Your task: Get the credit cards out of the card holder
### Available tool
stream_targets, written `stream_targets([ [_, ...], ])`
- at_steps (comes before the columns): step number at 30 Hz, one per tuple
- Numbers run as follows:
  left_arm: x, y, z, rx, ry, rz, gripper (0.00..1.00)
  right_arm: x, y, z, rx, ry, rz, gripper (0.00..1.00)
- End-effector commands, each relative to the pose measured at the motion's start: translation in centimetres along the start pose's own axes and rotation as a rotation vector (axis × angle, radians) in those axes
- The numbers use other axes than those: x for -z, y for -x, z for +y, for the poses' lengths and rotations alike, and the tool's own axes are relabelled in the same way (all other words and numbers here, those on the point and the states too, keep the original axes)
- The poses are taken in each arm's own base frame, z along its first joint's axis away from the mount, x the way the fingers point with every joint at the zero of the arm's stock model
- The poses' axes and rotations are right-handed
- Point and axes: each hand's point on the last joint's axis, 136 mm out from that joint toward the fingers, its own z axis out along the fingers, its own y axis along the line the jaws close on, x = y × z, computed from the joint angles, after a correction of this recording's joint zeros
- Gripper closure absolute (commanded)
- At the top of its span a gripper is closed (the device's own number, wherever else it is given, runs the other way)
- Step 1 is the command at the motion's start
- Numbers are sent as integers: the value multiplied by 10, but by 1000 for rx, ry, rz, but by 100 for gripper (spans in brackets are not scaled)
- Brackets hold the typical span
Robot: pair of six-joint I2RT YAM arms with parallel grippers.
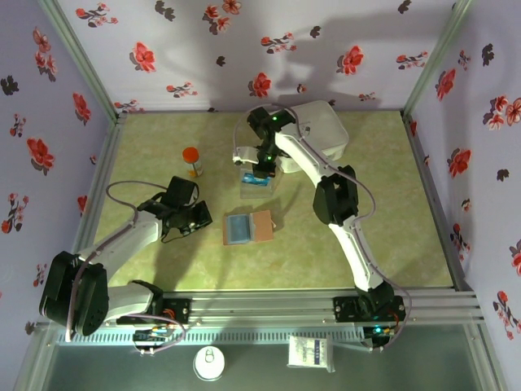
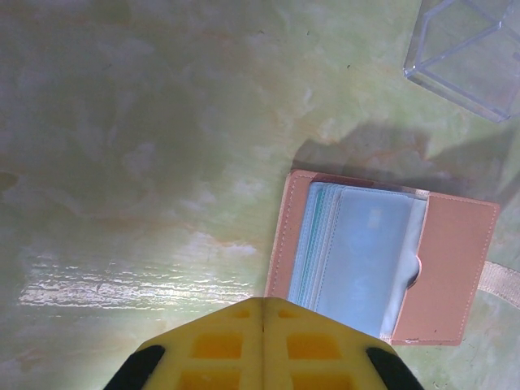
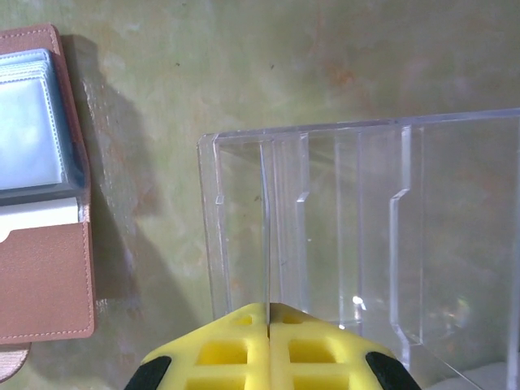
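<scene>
**Mia:** Can any words be read?

**Tom:** A white packet (image 1: 309,352) lies by the near rail. Its print is too small to read.

**Mia:** What is the room like?

**Tom:** The worktop (image 1: 407,228) is yellow-green and cloudy. The walls (image 1: 49,98) are pale purple with red and dark flowers.

**Mia:** Where is the card holder?

**Tom:** The card holder (image 1: 248,229) lies open in the middle of the worktop. A blue card is out of its pockets, which show teal edges.

**Mia:** And the hands?

**Tom:** The left hand (image 2: 262,307) is just left of the card holder, its fingers pressed together and empty. The right hand (image 3: 268,310) hangs over the clear tray (image 3: 455,244), its fingers together too. An orange-capped bottle (image 1: 192,160) and a white case (image 1: 321,130) stand farther back.
</scene>
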Motion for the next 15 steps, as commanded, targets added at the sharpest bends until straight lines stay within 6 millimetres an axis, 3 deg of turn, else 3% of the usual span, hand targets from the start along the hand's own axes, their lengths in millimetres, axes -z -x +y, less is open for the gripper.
stream_targets([
  [1, 1, 0, 1, -14, -12, -3, 94, -6, -8, 9, -2, 62, 21, 100],
  [15, -4, -2, 0, -4, -26, 16, 94, -23, -19, 20, -7, 140, 52, 100],
])
